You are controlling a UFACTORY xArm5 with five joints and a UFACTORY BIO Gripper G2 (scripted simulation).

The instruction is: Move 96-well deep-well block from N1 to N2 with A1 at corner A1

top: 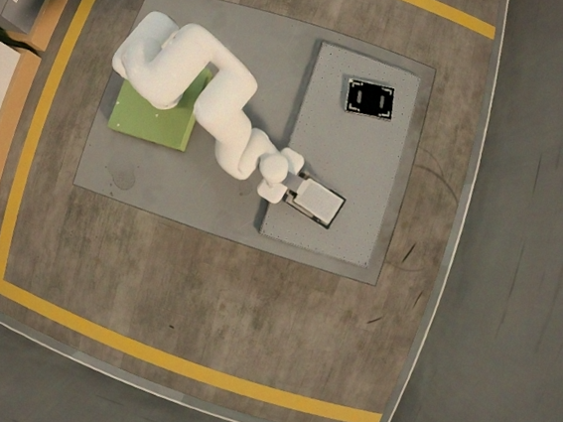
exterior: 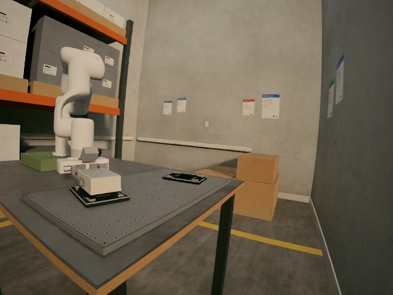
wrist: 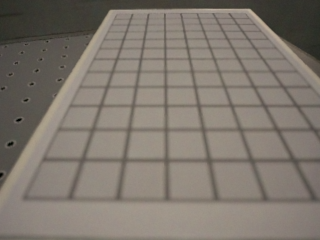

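Note:
The white deep-well block [top: 320, 197] [exterior: 99, 182] [wrist: 167, 117] is upright and looks level. My gripper [top: 297, 183] [exterior: 81, 178] is shut on the block at its end nearest the arm. The block is low over nest N2 [top: 304, 213] [exterior: 109, 200], with a dark gap under it in the exterior view. Seen from above, it is turned much like the nest, whose dark rim shows around it. Nest N1 [top: 370, 100] [exterior: 183, 177] is empty. The cut-off corner and the A1 mark cannot be made out. The wrist view shows the block's gridded top.
Both nests are on the raised perforated plate [top: 365, 169] [exterior: 148, 203] on the grey table [top: 186, 186] [exterior: 63, 254]. A green box [top: 152, 120] [exterior: 42, 162] lies by the arm's base. Shelving and cardboard boxes [exterior: 256, 177] stand beyond the table.

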